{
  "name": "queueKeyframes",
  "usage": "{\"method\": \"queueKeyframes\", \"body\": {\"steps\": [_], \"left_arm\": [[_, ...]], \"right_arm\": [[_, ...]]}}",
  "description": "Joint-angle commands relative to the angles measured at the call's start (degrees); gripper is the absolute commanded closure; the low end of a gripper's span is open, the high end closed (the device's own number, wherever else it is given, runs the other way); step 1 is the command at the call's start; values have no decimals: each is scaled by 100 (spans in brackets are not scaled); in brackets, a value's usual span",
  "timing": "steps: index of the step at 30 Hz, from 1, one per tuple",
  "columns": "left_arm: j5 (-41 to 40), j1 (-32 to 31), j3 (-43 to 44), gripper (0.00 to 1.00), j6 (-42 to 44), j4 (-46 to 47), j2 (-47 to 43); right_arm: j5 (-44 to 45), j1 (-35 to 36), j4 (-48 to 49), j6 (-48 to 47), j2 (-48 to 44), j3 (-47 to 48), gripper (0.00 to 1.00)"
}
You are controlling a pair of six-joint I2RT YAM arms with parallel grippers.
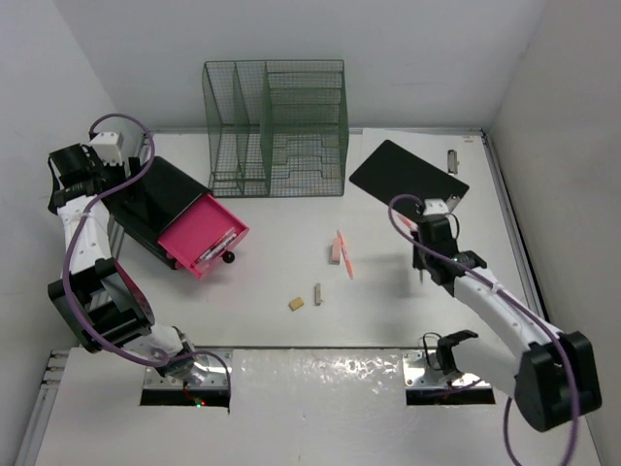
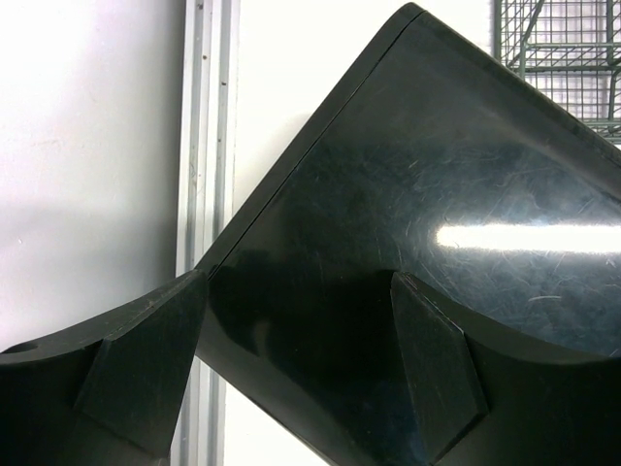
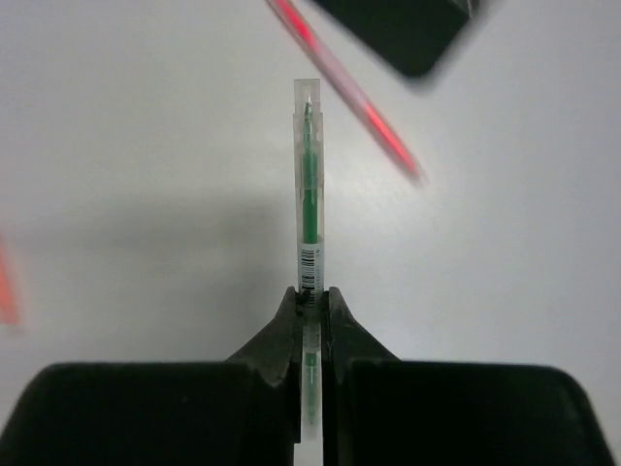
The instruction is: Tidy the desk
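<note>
The desk [image 1: 262, 320] fills the top view, a broad white tabletop walled on three sides. It is fixed and rigid, so I don't lift it. I tidy what lies on it, and each piece handles differently.

My right gripper [image 1: 419, 264] hangs over the right half of the desk, fingers clamped on a green pen [image 3: 309, 194] just below its barcode label. The pen points straight out from the fingers. I judge it light and stiff, with a slick clear barrel that could twist or slide in a pinch this narrow. A hold nearer the middle would steady it.

My left gripper [image 2: 296, 320] is at the far left over the black box [image 1: 155, 199], fingers spread wide and holding nothing. I can't tell whether they touch the glossy lid. The box looks hard, smooth and bulky, so a push on a side would suit it better than a pinch.

Its pink drawer [image 1: 199, 233] stands open with pens inside and a knob on the front to take hold of. A red pen [image 1: 346, 260] and two small blocks [image 1: 296, 304] lie loose mid-desk, all light. The wire rack [image 1: 277, 126] stands at the back wall, and a flat black pad [image 1: 408, 175] lies to its right.
</note>
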Motion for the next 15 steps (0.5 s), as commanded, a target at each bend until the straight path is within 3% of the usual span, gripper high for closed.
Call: {"method": "queueKeyframes", "body": {"steps": [1, 4, 6, 11, 15], "left_arm": [[-22, -34, -5, 25, 5, 173, -159], [-74, -25, -5, 25, -13, 173, -159], [-110, -25, 4, 25, -22, 147, -159], [-233, -25, 48, 25, -22, 68, -150], [-303, -25, 39, 25, -30, 68, -115]], "right_arm": [[755, 962, 1456, -889, -270, 879, 100], [476, 1877, 2748, -1654, 464, 1572, 100], [-340, 2588, 3452, -2470, 1089, 2310, 100], [-1791, 3714, 3595, -3815, 3591, 4583, 100], [-3187, 4005, 3771, -4037, 4823, 5694, 100]]}}
